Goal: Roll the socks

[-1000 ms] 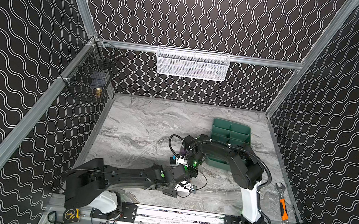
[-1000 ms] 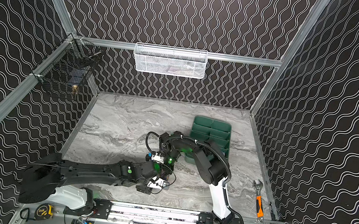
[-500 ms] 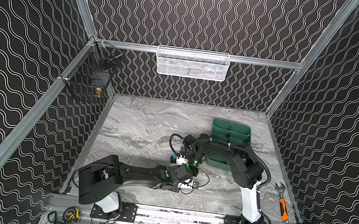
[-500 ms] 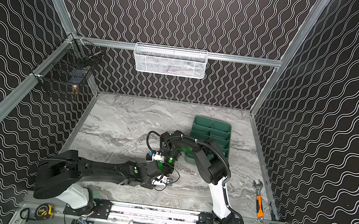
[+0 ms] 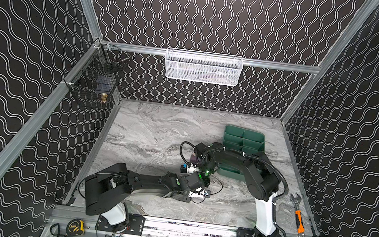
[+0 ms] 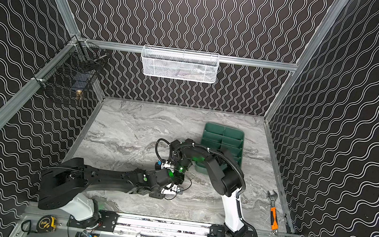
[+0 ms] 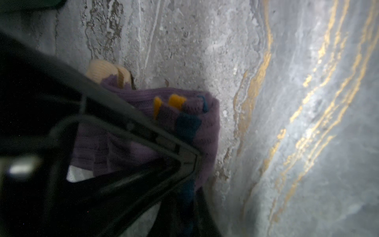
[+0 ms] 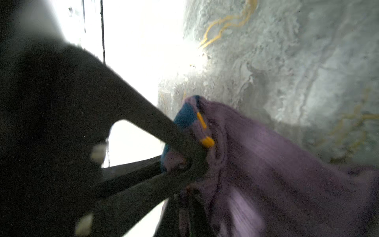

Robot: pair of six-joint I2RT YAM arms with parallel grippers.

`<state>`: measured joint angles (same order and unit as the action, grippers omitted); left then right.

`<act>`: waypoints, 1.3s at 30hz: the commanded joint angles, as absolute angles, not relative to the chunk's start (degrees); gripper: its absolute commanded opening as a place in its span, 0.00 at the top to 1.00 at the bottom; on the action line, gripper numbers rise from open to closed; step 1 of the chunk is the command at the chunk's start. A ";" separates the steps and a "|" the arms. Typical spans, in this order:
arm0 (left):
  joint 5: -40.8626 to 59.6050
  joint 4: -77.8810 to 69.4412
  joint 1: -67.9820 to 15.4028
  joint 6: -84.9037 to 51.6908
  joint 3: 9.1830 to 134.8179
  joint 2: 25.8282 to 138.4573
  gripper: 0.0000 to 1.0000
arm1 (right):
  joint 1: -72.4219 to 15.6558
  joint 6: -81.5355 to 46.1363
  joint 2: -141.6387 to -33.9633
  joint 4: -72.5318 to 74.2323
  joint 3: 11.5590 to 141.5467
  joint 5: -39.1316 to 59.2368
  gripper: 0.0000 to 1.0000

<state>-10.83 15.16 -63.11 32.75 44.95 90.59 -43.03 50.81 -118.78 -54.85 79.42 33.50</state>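
Where the purple sock (image 7: 209, 127) is bunched against the marble table (image 7: 287, 92), it is clenched by the left gripper (image 7: 192, 162) and likewise pinched tight by the right gripper (image 8: 194, 162).

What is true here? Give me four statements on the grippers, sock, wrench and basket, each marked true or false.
The left gripper is shut on the purple sock. True.
The right gripper hangs open, clear of that sock. False: it is shut on the sock's striped edge.
The wrench lies inside the green tray. False: it lies on the table by the right wall, outside the tray.
A white mesh basket hangs on the back wall. True.
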 commanded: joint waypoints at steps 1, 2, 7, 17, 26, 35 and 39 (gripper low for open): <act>0.25 20.00 -61.35 30.03 45.16 92.11 1.00 | -42.67 50.78 -115.88 -47.30 76.27 30.97 0.77; 0.81 20.27 -60.97 29.71 45.30 92.43 1.00 | -42.62 50.69 -114.44 -46.43 75.02 30.75 0.71; 5.17 22.01 -58.11 29.20 46.44 93.73 1.00 | -41.56 50.02 -107.70 -44.09 70.22 30.96 0.35; 7.37 24.49 -54.35 28.94 47.45 94.19 1.00 | -36.21 46.44 -89.00 -31.28 59.50 21.57 0.34; 10.97 42.10 -50.01 22.99 62.31 106.95 1.00 | -31.98 38.43 -63.90 -7.82 45.37 -3.15 0.35; 18.68 50.20 -42.51 18.11 68.38 114.69 0.98 | -51.23 60.47 -37.93 5.77 21.73 -17.54 0.33; 19.62 50.91 -40.17 18.66 70.03 117.04 0.98 | -62.02 63.71 -42.78 0.27 21.31 -21.45 0.34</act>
